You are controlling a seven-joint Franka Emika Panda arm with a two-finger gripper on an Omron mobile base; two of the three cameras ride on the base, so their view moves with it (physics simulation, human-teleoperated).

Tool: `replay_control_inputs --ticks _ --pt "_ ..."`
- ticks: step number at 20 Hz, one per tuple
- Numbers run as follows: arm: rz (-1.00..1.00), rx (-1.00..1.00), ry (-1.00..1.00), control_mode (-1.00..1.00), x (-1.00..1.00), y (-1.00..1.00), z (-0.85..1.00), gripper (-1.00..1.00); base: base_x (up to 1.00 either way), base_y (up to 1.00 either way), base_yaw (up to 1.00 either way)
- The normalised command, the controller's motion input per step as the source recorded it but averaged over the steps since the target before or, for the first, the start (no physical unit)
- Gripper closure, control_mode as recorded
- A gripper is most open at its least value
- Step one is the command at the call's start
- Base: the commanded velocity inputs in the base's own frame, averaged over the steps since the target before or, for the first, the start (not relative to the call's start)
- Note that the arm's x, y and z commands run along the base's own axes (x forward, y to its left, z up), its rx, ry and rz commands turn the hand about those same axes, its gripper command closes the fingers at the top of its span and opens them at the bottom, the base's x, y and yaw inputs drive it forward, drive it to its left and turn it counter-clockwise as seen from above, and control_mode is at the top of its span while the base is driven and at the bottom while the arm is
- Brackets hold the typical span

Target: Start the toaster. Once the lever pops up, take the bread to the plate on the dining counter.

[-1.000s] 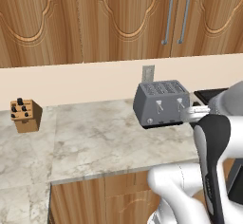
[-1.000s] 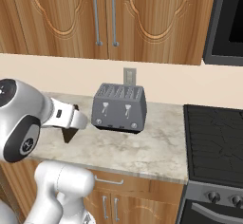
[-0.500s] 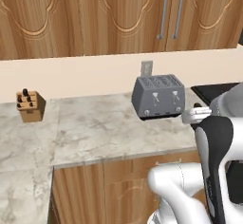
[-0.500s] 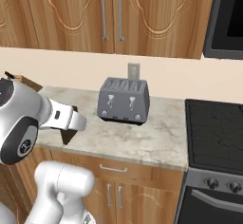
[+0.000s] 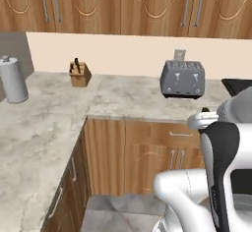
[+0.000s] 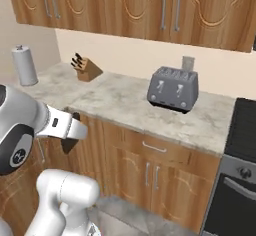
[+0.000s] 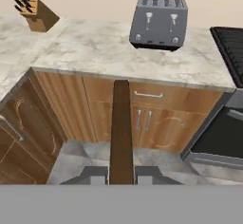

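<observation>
The grey four-slot toaster [image 5: 183,78] [image 6: 172,88] [image 7: 159,21] stands at the back of the marbled worktop, both pale levers high on its front. In the hand view a thin dark-brown bread slice [image 7: 121,128] rises between my fingertips, and my gripper [image 7: 121,173] is shut on it. From the right base view the gripper [image 6: 70,140] hangs in front of the cabinet doors, well short of the worktop and left of the toaster. The blue plate and the dining counter are out of view.
A wooden knife block [image 5: 78,73] [image 6: 86,68] sits in the worktop's corner, and a grey paper-towel roll [image 5: 12,81] [image 6: 25,66] stands further left. A black stove [image 6: 244,125] [image 7: 230,40] is right of the toaster. Wooden cabinets [image 7: 152,121] and grey floor [image 7: 76,159] lie below.
The whole picture has shifted: the base has backed away from the worktop, so the toaster looks farther off and cabinet fronts and floor have come into view. The gripper still holds its dark slice.
</observation>
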Motion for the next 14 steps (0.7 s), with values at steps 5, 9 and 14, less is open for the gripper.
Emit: replay_control_inputs --ticks 5,9,14 --pt "0.00 0.00 0.00 1.00 0.00 0.00 0.00 1.00 -0.62 -0.41 0.91" --pt "0.00 0.00 0.00 1.00 0.00 0.00 0.00 1.00 -0.58 -0.35 0.92" --pt "0.00 0.00 0.00 1.00 0.00 0.00 0.00 1.00 -0.56 -0.18 0.97"
